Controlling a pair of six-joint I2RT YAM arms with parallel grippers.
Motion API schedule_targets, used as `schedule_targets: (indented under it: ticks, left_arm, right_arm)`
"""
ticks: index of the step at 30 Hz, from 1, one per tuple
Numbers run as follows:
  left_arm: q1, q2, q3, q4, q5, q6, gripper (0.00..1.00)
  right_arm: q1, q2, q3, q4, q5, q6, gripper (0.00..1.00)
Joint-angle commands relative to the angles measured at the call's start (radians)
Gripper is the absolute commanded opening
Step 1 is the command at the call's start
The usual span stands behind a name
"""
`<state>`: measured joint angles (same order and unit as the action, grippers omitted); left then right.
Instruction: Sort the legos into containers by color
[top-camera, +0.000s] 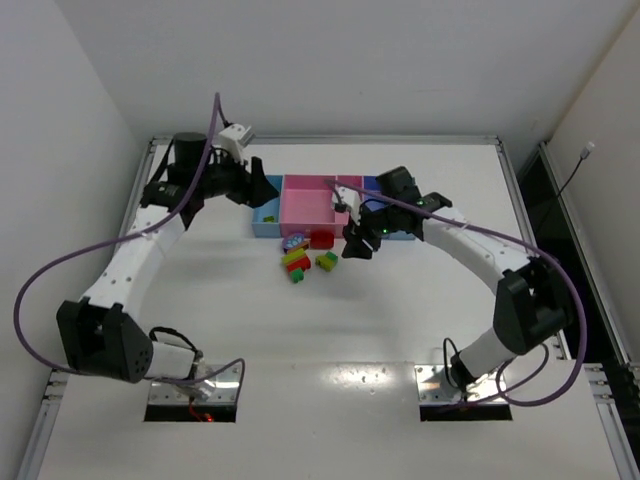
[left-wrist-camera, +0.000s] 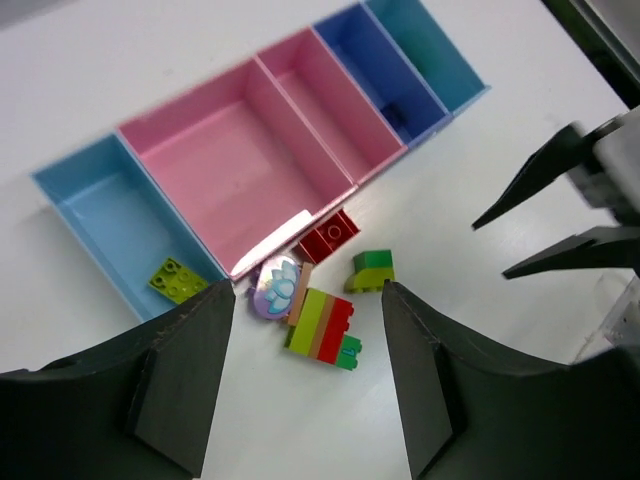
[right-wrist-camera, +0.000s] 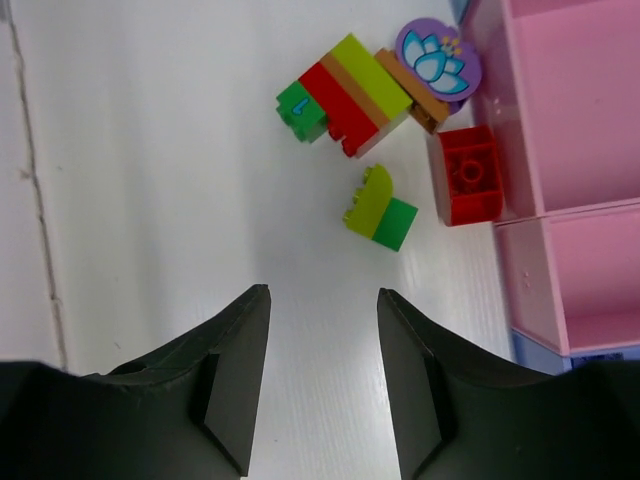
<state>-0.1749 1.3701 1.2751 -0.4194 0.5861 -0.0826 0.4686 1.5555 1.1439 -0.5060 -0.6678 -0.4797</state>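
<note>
Hovering over the loose pile, the right gripper (right-wrist-camera: 322, 300) looks to be lining up for a pick. Its jaws stand apart with nothing between them, bare table (right-wrist-camera: 150, 200) shows through the gap, and the legos (top-camera: 300, 258) lie just beyond its fingertips. The pile sits on the table close against the front wall of the containers (left-wrist-camera: 300, 120). It holds a red brick (right-wrist-camera: 468, 185) right beside the pink bin, a lime-and-green piece (right-wrist-camera: 380, 208) near it, a stacked clump (right-wrist-camera: 345, 92) of green, red, tan and lime, and a round purple piece (right-wrist-camera: 437, 58) with a flower print. The left gripper (top-camera: 262, 192) hangs by the light blue end bin, likewise spread and empty. A lime brick (left-wrist-camera: 178, 278) lies in that bin's near corner, and something small and dark sits in the periwinkle bin, too small to name. I'd judge the sorting barely begun. The next move calls for the right arm to drop onto one brick, probably the lime-and-green piece nearest it, and close squarely without shoving the red brick.
</note>
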Motion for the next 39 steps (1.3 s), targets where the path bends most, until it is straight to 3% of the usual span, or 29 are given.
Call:
schedule_targets:
  ticks: [1,14,18,33,39]
  left_arm:
    - [0.038,-0.094,-0.011,0.059,-0.034,0.001,0.67]
    - [0.060,-0.005,0.018,0.068,-0.002,0.001,0.67]
    - [0.069,0.018,0.018,0.106,0.008,0.001,0.67]
    - [0.097,0.078,0.018,0.116,0.038,0.001,0.67]
    - [0.097,0.089,0.007,0.125,0.063,-0.017,0.67]
  right_arm:
    - [0.034,0.049,-0.016,0.049,0.016,-0.132,0.49]
    - [0.093,0.281,0.143,0.106,0.123,-0.192,0.45]
    - [0.093,0.314,0.195,0.139,0.157,-0.180,0.56]
    - [0.102,0.416,0.258,0.182,0.212,-0.166,0.57]
    - [0.102,0.454,0.293,0.173,0.203,-0.166,0.66]
